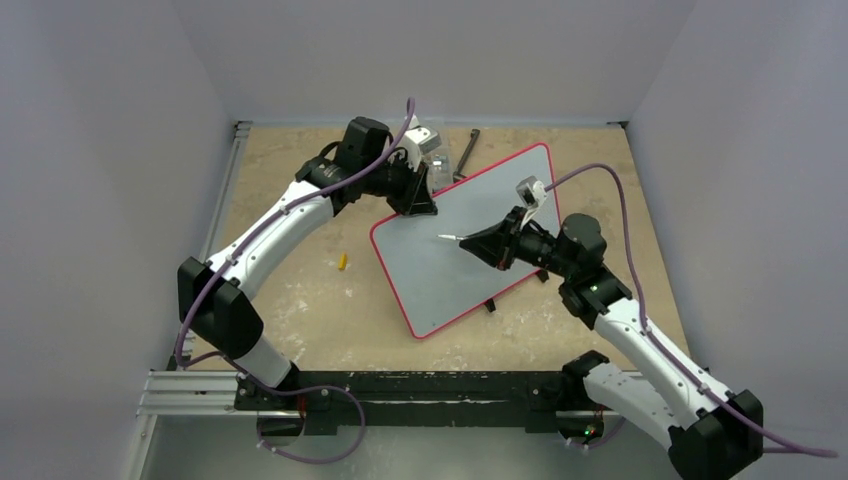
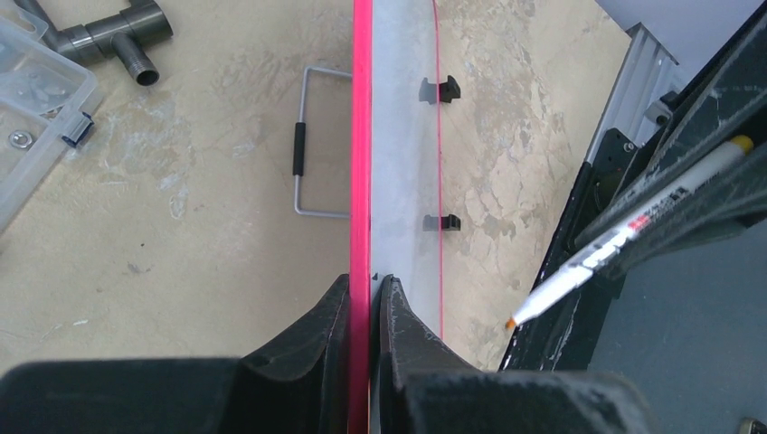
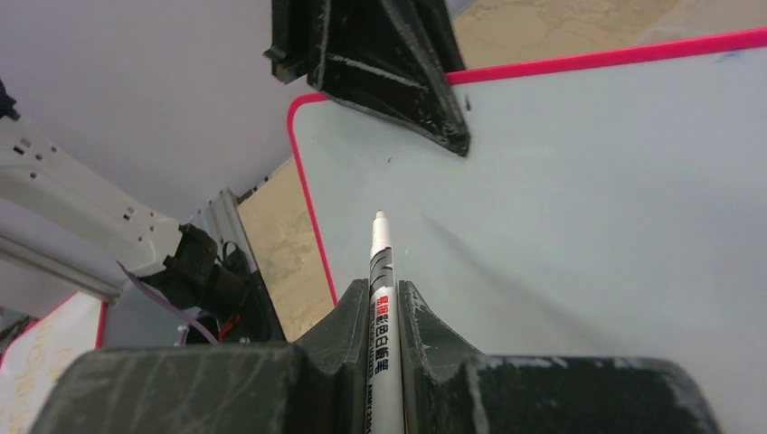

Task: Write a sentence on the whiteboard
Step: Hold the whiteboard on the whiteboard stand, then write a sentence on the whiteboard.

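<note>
The whiteboard (image 1: 450,275) lies slanted in the middle of the table, white with a red-pink frame. Its face shows no lettering, so the sentence is not visible. My left gripper (image 1: 418,205) is shut on the board's far-left edge, with its jaws pinching the pink frame (image 2: 362,136) in the left wrist view (image 2: 366,282). My right gripper (image 1: 480,243) is shut on a white marker (image 3: 380,258) over the board's middle. The marker's orange tip (image 2: 512,321) points toward the left gripper and hangs a little off the board face (image 3: 588,181).
A small yellow cap (image 1: 342,262) lies on the table left of the board. A clear plastic box (image 2: 36,99), a dark pipe fitting (image 2: 118,32) and a wire handle (image 2: 312,140) lie beyond the board's far edge. Two black feet (image 2: 440,89) sit on the board's near edge.
</note>
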Robot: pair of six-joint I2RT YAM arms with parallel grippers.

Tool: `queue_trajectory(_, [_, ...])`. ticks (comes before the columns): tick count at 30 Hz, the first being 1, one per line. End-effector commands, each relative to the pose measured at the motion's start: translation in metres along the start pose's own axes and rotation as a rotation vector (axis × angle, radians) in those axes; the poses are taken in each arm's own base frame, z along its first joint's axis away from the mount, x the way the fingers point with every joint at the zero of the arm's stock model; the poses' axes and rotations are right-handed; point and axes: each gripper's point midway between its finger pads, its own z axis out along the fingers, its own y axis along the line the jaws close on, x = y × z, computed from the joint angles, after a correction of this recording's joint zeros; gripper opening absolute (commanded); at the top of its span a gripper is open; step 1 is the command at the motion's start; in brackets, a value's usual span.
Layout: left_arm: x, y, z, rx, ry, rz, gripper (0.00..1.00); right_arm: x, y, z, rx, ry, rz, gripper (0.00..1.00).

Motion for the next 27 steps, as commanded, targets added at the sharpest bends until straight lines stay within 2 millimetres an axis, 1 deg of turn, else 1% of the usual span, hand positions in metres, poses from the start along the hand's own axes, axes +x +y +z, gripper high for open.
queue_trajectory(1, [0.024, 0.019, 0.004, -0.101, 0.087, 0.032, 0.00, -0.023, 0.030, 0.016, -0.104, -0.069, -0.151, 0.00])
queue_trajectory(5, [0.024, 0.020, 0.004, -0.115, 0.087, 0.019, 0.00, -0.018, 0.047, 0.028, -0.163, -0.062, -0.184, 0.00])
queue_trajectory(10, [0.023, 0.020, 0.004, -0.131, 0.089, 0.022, 0.00, -0.018, 0.054, 0.043, -0.174, -0.060, -0.205, 0.00])
queue_trajectory(11, [0.023, 0.020, 0.004, -0.135, 0.088, 0.000, 0.00, -0.018, 0.055, 0.045, -0.175, -0.059, -0.211, 0.00])
queue_trajectory(18, [0.027, 0.013, 0.006, -0.177, 0.109, 0.025, 0.00, -0.018, 0.054, 0.063, -0.139, -0.048, -0.235, 0.00])
queue_trajectory(27, [0.031, 0.010, 0.008, -0.184, 0.123, 0.048, 0.00, -0.010, 0.054, 0.067, -0.132, -0.034, -0.247, 0.00])
